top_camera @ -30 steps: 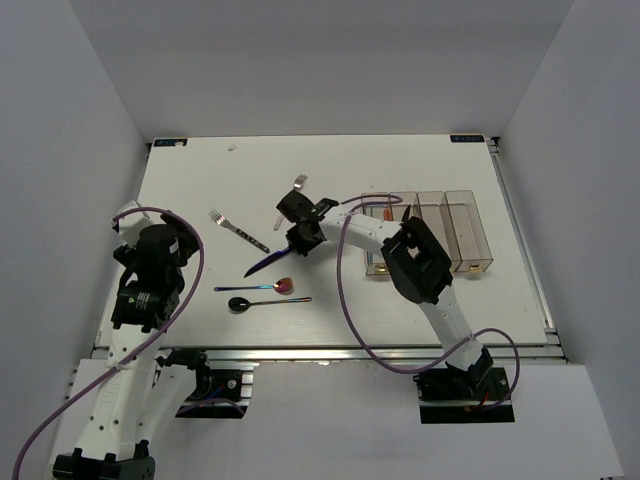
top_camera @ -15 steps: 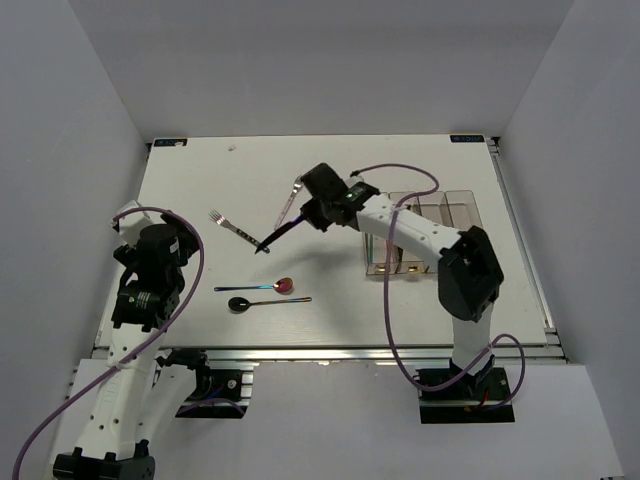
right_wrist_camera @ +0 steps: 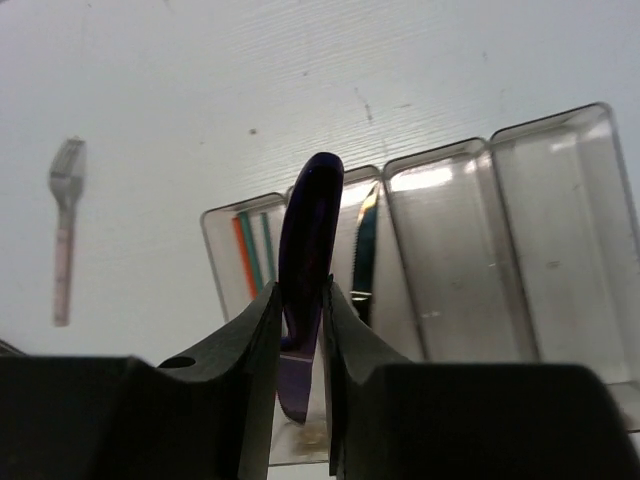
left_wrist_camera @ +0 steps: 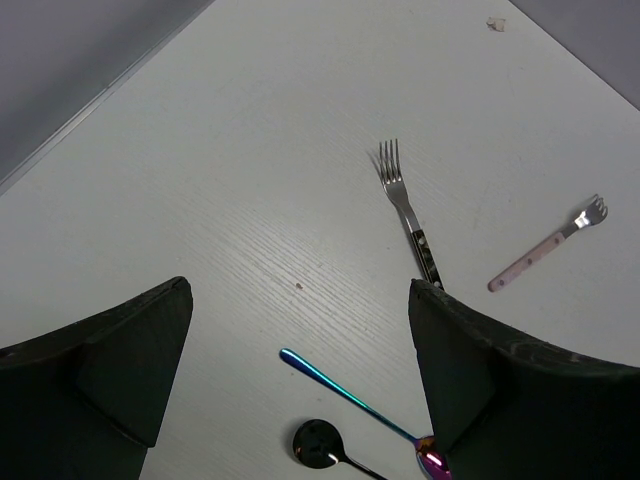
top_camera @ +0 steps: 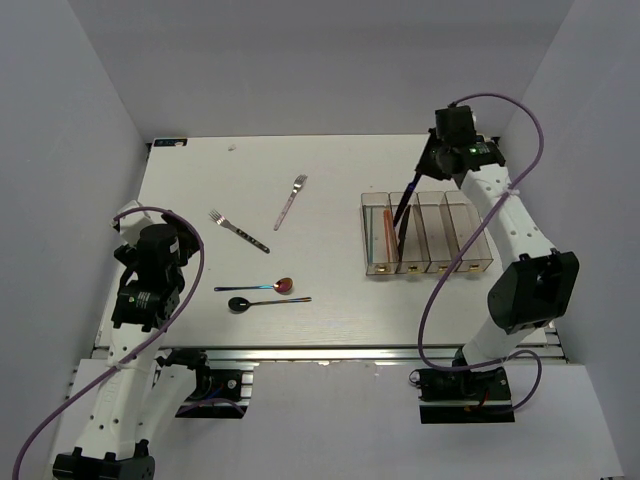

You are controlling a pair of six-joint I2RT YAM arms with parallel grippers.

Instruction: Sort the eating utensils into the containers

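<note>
Top external view: the right arm (top_camera: 505, 205) reaches far over the containers (top_camera: 470, 268), its right gripper (top_camera: 420, 178) pinching a purple knife (top_camera: 404, 205). The leftmost bin (top_camera: 366, 236) holds chopsticks (right_wrist_camera: 251, 250); its neighbour holds a second knife (right_wrist_camera: 364, 250).

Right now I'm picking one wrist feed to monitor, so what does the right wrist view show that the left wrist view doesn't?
Only the right wrist view shows the right gripper clamping a purple knife over the clear bins. It also shows chopsticks in the end bin and a second knife in the next one. Only the left wrist view shows a black-handled fork, a rainbow-handled spoon and a black spoon. Both views show the pink-handled fork lying on the white table.
</note>
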